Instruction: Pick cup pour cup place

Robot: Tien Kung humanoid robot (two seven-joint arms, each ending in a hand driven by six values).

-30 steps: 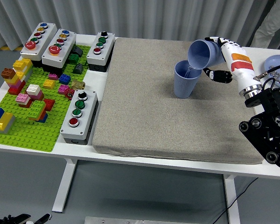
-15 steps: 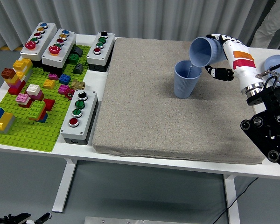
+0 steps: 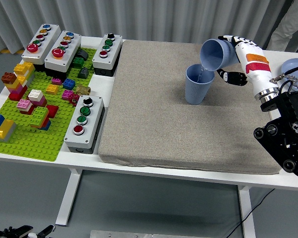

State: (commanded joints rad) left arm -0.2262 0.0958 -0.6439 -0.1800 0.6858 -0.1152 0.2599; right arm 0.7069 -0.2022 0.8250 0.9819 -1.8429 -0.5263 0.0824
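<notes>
A blue cup (image 3: pixel 197 85) stands upright on the grey mat (image 3: pixel 184 124) right of centre. My right hand (image 3: pixel 232 58) is shut on a second blue cup (image 3: pixel 215 53), tipped on its side with the mouth facing left and down over the standing cup. A thin stream of liquid falls from the tilted cup's lip into the standing one. The white and black right arm (image 3: pixel 275 114) comes in from the right edge. My left hand's black fingers show at the bottom left corner.
A green brick baseplate (image 3: pixel 35 106) with several bricks fills the left side, with button boxes (image 3: pixel 84 124) around it. A blue bowl (image 3: pixel 297 69) sits at the far right. A person's leg shows at the top right corner.
The held cup has shifted slightly and stays tilted over the standing cup. The right arm has barely moved.
</notes>
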